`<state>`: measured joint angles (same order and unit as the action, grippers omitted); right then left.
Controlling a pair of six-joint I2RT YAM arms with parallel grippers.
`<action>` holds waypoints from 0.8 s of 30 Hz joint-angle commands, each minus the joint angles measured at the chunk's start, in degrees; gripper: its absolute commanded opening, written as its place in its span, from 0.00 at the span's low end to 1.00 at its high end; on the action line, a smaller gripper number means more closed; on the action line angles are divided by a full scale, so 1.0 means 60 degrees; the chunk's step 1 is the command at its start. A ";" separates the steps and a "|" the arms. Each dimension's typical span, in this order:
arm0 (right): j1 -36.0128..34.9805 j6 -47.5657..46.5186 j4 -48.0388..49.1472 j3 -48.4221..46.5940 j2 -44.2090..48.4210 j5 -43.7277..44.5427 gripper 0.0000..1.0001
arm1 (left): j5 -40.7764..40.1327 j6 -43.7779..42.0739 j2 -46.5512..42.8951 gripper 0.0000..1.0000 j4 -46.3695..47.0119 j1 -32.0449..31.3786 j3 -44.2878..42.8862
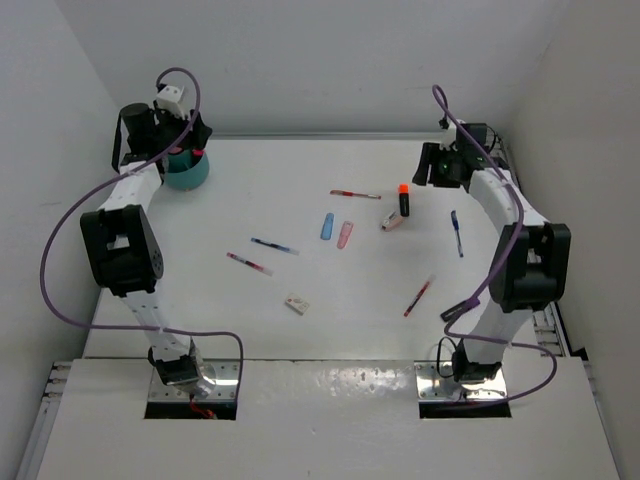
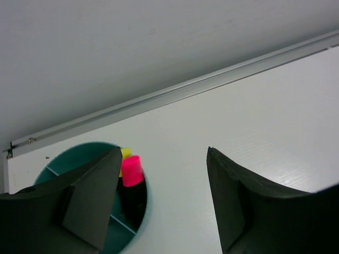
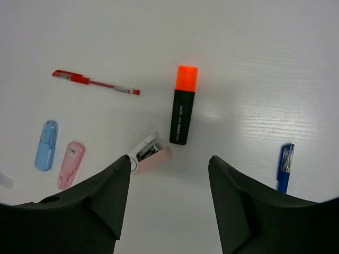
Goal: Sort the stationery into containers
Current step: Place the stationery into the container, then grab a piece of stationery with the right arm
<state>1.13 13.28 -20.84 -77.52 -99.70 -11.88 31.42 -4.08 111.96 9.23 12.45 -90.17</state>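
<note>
Right gripper [image 3: 169,159] hangs with jaws apart, empty, above the orange-capped highlighter [image 3: 181,114], lying far right of the teal cup [image 1: 186,173]. Probably light, rigid, slick plastic; pinch mid-barrel across its width.

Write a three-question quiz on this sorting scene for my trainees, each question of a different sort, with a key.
1. True or false: the teal cup holds a pink-capped highlighter.
2. Which thing lies on the table just beyond the right fingers in the right wrist view? A) an orange-capped highlighter B) a pair of scissors C) a ruler
3. Fill in the colour: right beside the blue eraser lies a ___ eraser.

Key: 1 true; 2 A; 3 pink, the pink eraser.
</note>
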 commanded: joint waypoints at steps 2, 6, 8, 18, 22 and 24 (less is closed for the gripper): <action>-0.0100 -0.0118 0.0281 -0.1054 -0.1060 0.0807 0.59 | 0.0725 -0.0491 -0.1228 0.71 0.0177 -0.0360 0.0365; -0.0684 -0.0235 0.0426 -0.1465 -0.1795 0.1188 0.58 | 0.0799 -0.0712 -0.1360 0.71 -0.0381 -0.0478 0.0482; -0.0802 -0.0207 0.0529 -0.1568 -0.2189 0.1408 0.58 | 0.0726 -0.0887 -0.1361 0.71 -0.0542 -0.0580 0.0512; -0.1110 -0.0001 0.0778 -0.1539 -0.3231 0.1951 0.59 | 0.0784 -0.1122 -0.1493 0.71 -0.1041 -0.0683 0.0717; -0.1125 -0.0030 0.0939 -0.1407 -0.3510 0.2434 0.59 | 0.0886 -0.1005 -0.1536 0.71 -0.1231 -0.0741 0.0688; -0.1111 -0.0001 0.1012 -0.1392 -0.3685 0.2595 0.59 | 0.0901 -0.1034 -0.1565 0.71 -0.1290 -0.0800 0.0731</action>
<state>-5.65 12.88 -17.85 -84.55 -120.42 0.93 35.29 -10.02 105.41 1.65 8.49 -85.95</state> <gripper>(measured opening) 0.591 0.712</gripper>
